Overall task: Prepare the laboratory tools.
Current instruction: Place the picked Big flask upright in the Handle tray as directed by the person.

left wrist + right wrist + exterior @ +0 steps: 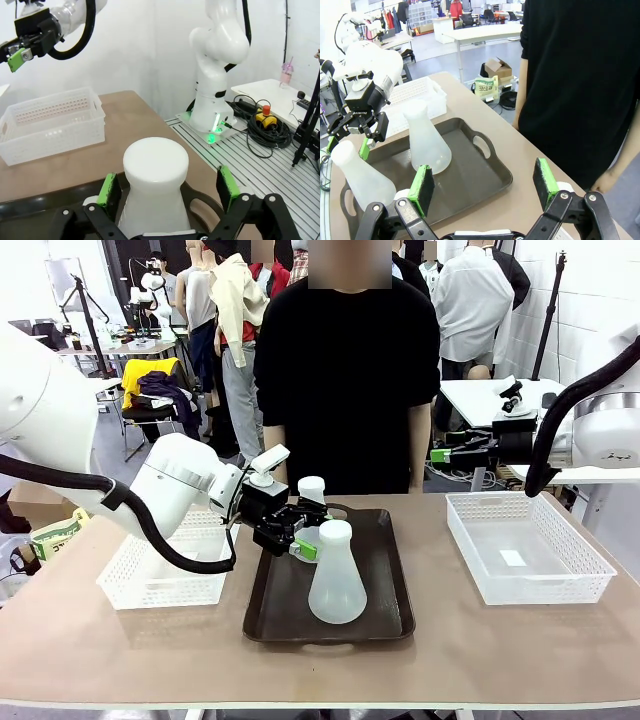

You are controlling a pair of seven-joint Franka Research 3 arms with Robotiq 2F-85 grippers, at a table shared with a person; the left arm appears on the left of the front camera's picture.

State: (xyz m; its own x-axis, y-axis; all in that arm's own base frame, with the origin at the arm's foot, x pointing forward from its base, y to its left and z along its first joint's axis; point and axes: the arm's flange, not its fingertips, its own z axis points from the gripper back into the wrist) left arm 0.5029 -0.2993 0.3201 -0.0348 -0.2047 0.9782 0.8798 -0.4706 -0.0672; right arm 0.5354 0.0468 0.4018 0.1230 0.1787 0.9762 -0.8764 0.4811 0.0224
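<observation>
Tan bench (520,640), dark tray (385,570) carrying two flasks (336,575), white baskets (525,550) either side, left pincer (296,532) spread around near flask, right pincer (485,187) spread, empty, person (345,380) opposite.

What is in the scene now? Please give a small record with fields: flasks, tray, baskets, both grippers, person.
near flask: conical flask upright on the tray, left gripper's open fingers on either side of its neck
far flask: second flask upright at the tray's far end
tray: dark brown tray at table centre
baskets: white mesh basket left, another basket right
left gripper: open
right gripper: open, raised above the table
person: standing at far side
</observation>
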